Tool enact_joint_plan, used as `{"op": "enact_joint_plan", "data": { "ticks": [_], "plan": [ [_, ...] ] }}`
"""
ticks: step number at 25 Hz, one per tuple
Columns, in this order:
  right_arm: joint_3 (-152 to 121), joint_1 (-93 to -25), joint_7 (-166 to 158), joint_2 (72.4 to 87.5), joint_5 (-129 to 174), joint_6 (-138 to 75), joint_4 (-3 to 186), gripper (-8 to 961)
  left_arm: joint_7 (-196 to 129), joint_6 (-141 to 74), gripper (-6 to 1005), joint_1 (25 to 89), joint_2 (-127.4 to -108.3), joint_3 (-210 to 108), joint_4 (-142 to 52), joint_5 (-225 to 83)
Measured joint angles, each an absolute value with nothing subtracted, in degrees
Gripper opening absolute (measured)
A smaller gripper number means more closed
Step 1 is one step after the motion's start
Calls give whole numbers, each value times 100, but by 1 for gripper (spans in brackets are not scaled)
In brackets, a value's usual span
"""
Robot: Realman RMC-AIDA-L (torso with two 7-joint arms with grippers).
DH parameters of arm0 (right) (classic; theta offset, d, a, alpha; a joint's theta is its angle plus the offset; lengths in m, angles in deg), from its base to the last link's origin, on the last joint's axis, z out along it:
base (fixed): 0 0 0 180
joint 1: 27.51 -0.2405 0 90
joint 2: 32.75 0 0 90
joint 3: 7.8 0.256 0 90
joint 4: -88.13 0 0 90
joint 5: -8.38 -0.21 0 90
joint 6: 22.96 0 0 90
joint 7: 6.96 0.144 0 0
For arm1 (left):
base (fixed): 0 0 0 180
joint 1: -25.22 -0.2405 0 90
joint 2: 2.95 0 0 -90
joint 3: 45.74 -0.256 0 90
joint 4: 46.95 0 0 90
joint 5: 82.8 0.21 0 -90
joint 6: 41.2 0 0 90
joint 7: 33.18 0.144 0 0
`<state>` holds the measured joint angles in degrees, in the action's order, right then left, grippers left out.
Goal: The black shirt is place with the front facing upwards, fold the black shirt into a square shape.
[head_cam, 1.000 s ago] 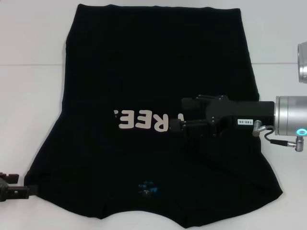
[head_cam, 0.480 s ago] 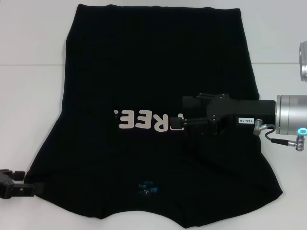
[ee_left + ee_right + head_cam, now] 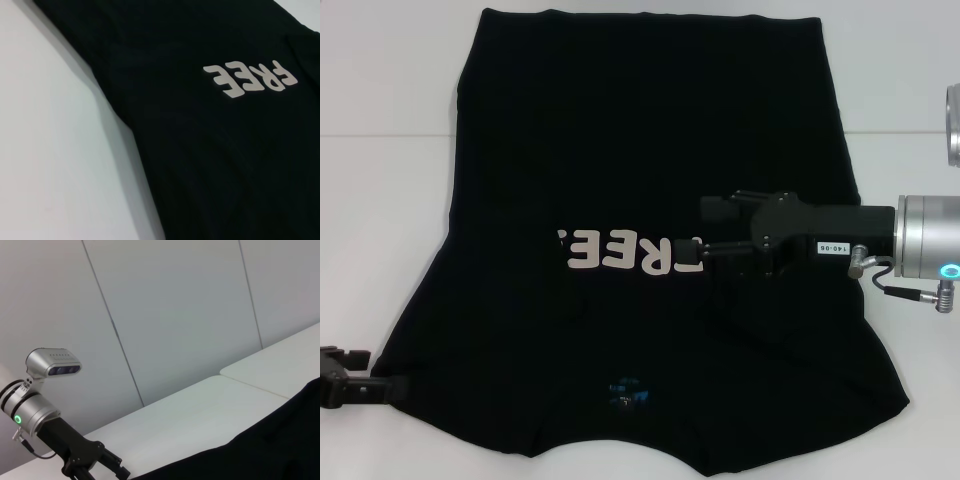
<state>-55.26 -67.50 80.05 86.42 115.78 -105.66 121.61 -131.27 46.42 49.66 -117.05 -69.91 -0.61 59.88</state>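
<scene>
Black shirt (image 3: pixel 650 150) spread flat on white worktop (image 3: pixel 380 200), lettering up. Soft, light, limp; pinch edges. Right gripper (image 3: pixel 705 240) above chest, fingers apart, empty. Left gripper (image 3: pixel 340 378) at sleeve corner, fingers unclear.

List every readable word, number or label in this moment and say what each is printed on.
"FREE": off-white lettering on the black shirt, fully readable in the left wrist view; in the head view the right tool hides part of it.
Small white tag on the right tool's body: too small to read.
Blue neck label: too blurred to read.
</scene>
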Motion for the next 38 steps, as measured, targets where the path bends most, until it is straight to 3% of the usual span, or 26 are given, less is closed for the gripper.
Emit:
{"op": "enact_joint_plan", "data": {
  "ticks": [33, 38],
  "plan": [
    [-5521, -6749, 7978, 8651, 11548, -10523, 12161, 944, -13142, 4707, 842, 5142, -11773, -7255, -39, 6125],
    [-5518, -6741, 7949, 8651, 11500, -10539, 12161, 944, -13166, 4627, 634, 5149, -11788, -7270, -34, 6201]
  ]
}}
